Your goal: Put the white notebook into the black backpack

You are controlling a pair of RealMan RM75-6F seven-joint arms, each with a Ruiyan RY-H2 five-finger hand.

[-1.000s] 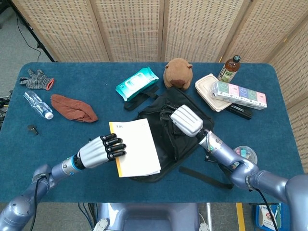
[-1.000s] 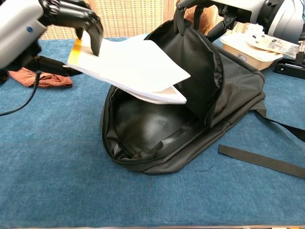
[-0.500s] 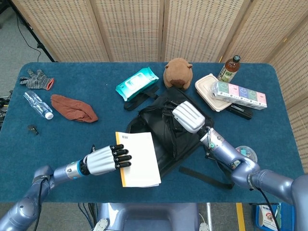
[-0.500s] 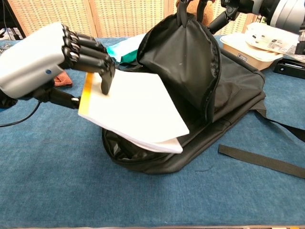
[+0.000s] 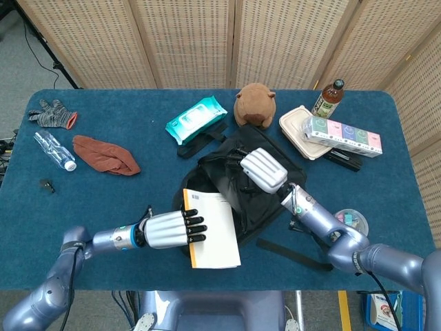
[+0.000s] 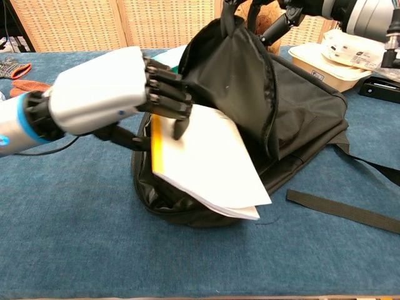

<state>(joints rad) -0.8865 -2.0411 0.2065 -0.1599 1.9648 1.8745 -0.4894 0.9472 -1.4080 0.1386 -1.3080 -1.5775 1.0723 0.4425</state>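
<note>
Both busy: left hand (image 6: 119,94) gripping notebook (image 6: 206,162) over backpack (image 6: 300,119) mouth; right hand (image 5: 264,169) holding flap up.

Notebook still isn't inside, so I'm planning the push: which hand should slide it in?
Left. The left hand already grips the notebook at the backpack mouth; the right hand holds the flap up.

White notebook (image 6: 209,169) with yellow spine, black backpack (image 6: 300,106), blue table (image 5: 138,193).
</note>
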